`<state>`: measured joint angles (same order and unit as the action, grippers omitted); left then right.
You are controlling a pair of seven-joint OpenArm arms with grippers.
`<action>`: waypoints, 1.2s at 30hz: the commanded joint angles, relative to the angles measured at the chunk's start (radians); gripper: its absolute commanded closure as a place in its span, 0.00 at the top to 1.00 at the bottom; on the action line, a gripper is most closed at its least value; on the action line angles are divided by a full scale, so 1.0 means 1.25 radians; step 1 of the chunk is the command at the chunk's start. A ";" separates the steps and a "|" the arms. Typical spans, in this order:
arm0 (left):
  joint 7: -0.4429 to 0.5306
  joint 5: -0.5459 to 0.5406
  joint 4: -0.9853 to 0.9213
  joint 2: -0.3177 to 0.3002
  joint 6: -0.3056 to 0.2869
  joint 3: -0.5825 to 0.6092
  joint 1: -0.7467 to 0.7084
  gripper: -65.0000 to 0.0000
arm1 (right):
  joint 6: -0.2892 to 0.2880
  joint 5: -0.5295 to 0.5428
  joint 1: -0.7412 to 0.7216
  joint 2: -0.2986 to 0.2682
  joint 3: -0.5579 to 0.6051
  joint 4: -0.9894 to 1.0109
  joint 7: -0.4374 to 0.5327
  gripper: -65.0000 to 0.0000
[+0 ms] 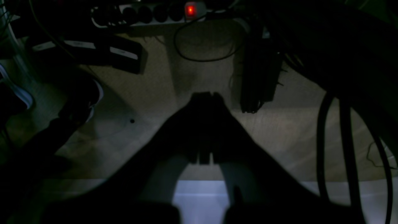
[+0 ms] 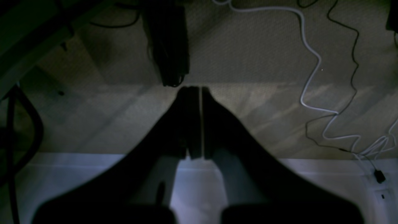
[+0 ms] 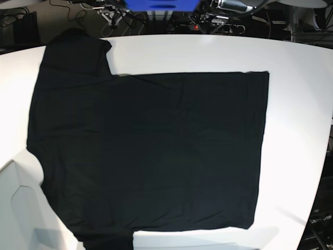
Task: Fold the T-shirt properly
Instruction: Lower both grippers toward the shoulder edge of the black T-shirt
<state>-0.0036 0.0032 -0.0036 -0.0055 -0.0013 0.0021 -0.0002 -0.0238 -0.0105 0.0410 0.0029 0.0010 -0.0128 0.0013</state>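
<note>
The T-shirt point(image 3: 156, 151) lay flat and unfolded on the table point(image 3: 302, 104); both arms' jaws were closed, empty.

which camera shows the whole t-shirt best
The base view: the T-shirt lies spread flat across the white table, sleeves at the view's left. Neither wrist view shows the shirt, only dark closed jaws over the floor and cables.

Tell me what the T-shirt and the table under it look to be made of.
The T-shirt: soft matte black fabric, probably cotton knit, judging by its faint wrinkles and limp, flat lie. The table: smooth white hard top, perhaps laminate or painted board; it shows even brightness and no grain.
</note>
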 commanded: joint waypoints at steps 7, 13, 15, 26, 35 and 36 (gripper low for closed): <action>-0.004 0.002 0.003 0.004 0.004 0.004 -0.007 0.00 | 0.015 0.007 0.054 0.004 0.001 -0.098 -0.002 0.00; -0.004 0.002 0.003 0.001 0.002 0.004 -0.014 0.01 | 0.015 0.007 0.064 0.004 0.001 -0.102 -0.003 0.00; -0.004 0.002 0.003 0.000 0.002 0.004 -0.014 0.01 | 0.015 0.007 0.064 0.004 0.001 -0.102 -0.003 0.00; -0.004 0.003 0.003 0.000 0.002 0.004 -0.027 0.01 | 0.015 0.007 0.064 0.003 0.002 -0.102 -0.008 0.00; 0.001 0.003 0.003 -0.002 0.000 0.004 -0.043 0.00 | 0.015 0.007 0.071 0.002 0.001 -0.102 -0.009 0.00; 0.002 0.003 0.004 -0.004 0.000 0.004 -0.045 0.00 | 0.015 0.007 0.078 0.001 0.001 -0.105 -0.008 0.00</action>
<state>0.0002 0.0036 0.0010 -0.0055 -0.0025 0.0059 -0.0456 -0.0216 -0.0067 0.1238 0.0029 0.0029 -0.1436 -0.0059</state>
